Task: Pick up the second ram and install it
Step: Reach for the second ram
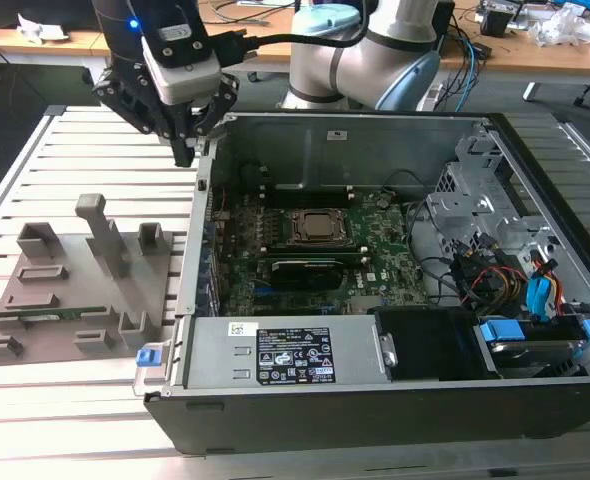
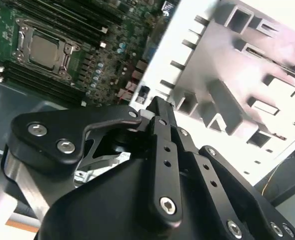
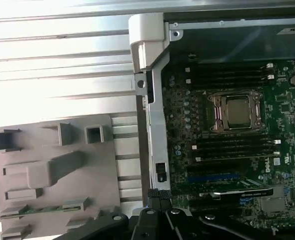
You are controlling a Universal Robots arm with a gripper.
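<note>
— Item one, the second ram (image 1: 35,318): where is it?
— It lies flat in a low slot of the grey plate (image 1: 65,270) on the table (image 1: 75,140), at the plate's near end in the exterior view. In the first wrist view the same green stick (image 3: 40,209) sits in the plate (image 3: 102,165).

— Item two, the claw (image 1: 185,152): what is its state?
— The fingers are drawn together to a point, with nothing between them. The second wrist view shows the closed tips (image 2: 156,104).

— How do the two lie relative to each other?
— Well apart. The claw hangs over the far corner of the computer case (image 1: 325,122), at the wall on the exterior view's left. The stick lies further toward that left, across the plate.

— Item three, the arm (image 1: 375,50): what is its pose?
— It reaches in from behind the case, with the wrist tilted and the claw pointing down. In the first wrist view the claw tip (image 3: 158,196) sits by the case wall, beside the motherboard (image 3: 187,115).
</note>
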